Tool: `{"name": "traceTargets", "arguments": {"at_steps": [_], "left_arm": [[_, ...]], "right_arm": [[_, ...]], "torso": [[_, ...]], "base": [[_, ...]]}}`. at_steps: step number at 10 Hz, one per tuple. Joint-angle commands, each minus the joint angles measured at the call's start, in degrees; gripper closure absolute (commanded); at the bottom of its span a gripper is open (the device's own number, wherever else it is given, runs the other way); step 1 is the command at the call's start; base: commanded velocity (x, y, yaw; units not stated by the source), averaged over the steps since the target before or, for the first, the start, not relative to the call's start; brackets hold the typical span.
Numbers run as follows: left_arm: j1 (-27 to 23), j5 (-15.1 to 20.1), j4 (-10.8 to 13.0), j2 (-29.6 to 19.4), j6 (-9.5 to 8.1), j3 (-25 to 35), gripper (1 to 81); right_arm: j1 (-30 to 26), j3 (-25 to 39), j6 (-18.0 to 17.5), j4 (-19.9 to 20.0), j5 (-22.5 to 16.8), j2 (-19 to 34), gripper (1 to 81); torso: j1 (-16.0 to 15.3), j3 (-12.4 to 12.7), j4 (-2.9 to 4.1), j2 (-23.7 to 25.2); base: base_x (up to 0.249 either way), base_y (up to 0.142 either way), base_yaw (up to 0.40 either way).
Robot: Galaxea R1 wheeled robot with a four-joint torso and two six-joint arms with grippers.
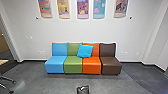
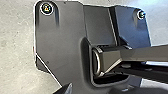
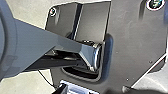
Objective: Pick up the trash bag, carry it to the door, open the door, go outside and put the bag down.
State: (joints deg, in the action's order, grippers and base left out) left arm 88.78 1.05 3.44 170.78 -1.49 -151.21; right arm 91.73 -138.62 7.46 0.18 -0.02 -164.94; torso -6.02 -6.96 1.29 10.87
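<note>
Pose: left gripper [image 2: 97, 90] held close in over the robot's own dark plate [image 2: 62, 27], jointed bar [image 2: 143, 55] right alongside. Right gripper [image 3: 93, 90] much the same, in over the plate, with a bar [image 3: 65, 46] next to it.
Grip: cannot tell for either one, released or clenched.
Bag: black trash bag [image 1: 83, 90] out ahead of both grippers, near the midline. Top part in sight; what its base rests on, cannot tell.
Edges, near: plate rim close to each gripper, pale floor past it.
Floor ahead: grey floor [image 1: 57, 83] stretches from beyond the bag to a row of seats [image 1: 73, 65], blue, green, orange, brown. Blue cushion [image 1: 85, 51] propped tilted across the green and orange backs.
Edges, far: white wall [image 1: 27, 22] behind the seats, hangings [image 1: 83, 9] up on it, dark baseboard [image 1: 32, 60] at its foot.
Left side: chair legs [image 1: 8, 79] ahead and left of the grippers, well apart from the bag.
Right side: floor runs on past the brown seat to a jog in the wall.
</note>
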Motion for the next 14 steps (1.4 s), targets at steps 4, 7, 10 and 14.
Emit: {"name": "traceTargets", "arguments": {"at_steps": [4, 7, 10, 14], "left_arm": [[-2.07, 3.35, 0.34, -0.26, 0.26, 0.04, 1.0], [-2.08, 3.35, 0.25, -0.26, 0.26, 0.04, 1.0], [-2.08, 3.35, 0.17, -0.26, 0.26, 0.04, 1.0], [-2.08, 3.35, 0.17, -0.35, 0.26, -0.05, 1.0]], "right_arm": [[-2.12, 0.47, 0.19, -0.18, -3.67, 0.46, 1.0], [-1.94, 0.47, 0.19, -0.09, -3.14, 0.46, 1.0], [-1.94, 0.38, 0.36, -0.45, -3.41, 0.55, 1.0], [-1.77, 0.20, 0.36, -0.36, -3.23, 0.55, 1.0]], "torso": [[0.00, 0.00, 0.00, 0.00], [0.00, 0.00, 0.00, 0.00], [0.00, 0.00, 0.00, 0.00], [0.00, 0.00, 0.00, 0.00]], "base": [[0.136, 0.000, 0.000], [0.136, 0.000, 0.000], [0.136, 0.000, 0.000], [0.136, 0.000, 0.000]]}}
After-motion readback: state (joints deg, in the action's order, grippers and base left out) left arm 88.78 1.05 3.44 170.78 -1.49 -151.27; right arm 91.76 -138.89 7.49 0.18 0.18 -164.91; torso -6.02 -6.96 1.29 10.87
